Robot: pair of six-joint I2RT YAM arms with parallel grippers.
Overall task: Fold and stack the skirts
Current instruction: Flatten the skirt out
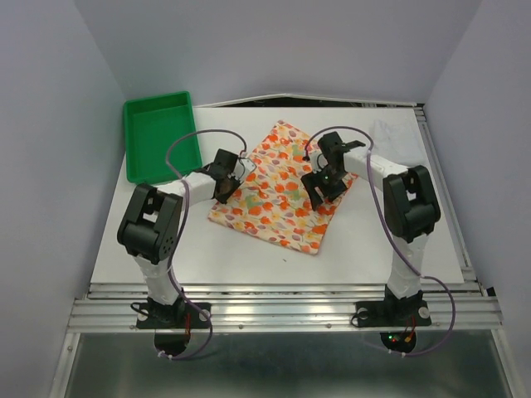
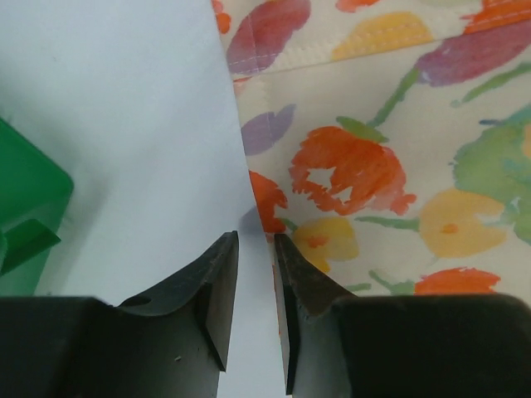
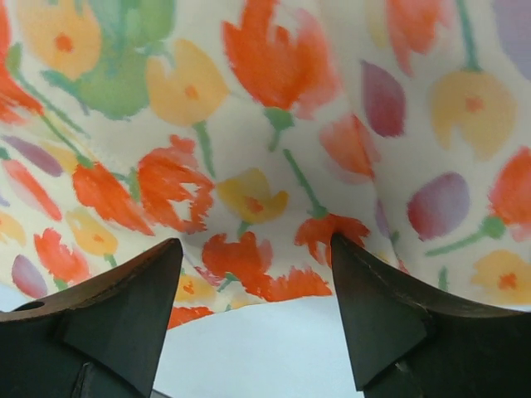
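The floral skirt (image 1: 278, 186) lies spread flat in the middle of the table, cream with orange, red and yellow flowers. My left gripper (image 1: 226, 181) sits low at its left edge. In the left wrist view that gripper (image 2: 255, 240) has its jaws a narrow gap apart with bare table showing between them, and the skirt's edge (image 2: 249, 166) runs up to the right fingertip. My right gripper (image 1: 325, 189) is at the skirt's right edge, wide open (image 3: 257, 249), with the printed hem (image 3: 249, 265) between its tips. The white skirt (image 1: 388, 133) shows faintly at the back right.
A green plastic tray (image 1: 162, 137) stands at the back left of the table, its corner (image 2: 25, 207) also in the left wrist view. The white table (image 1: 196, 245) ends at a metal rail near the arm bases. Walls close in on both sides.
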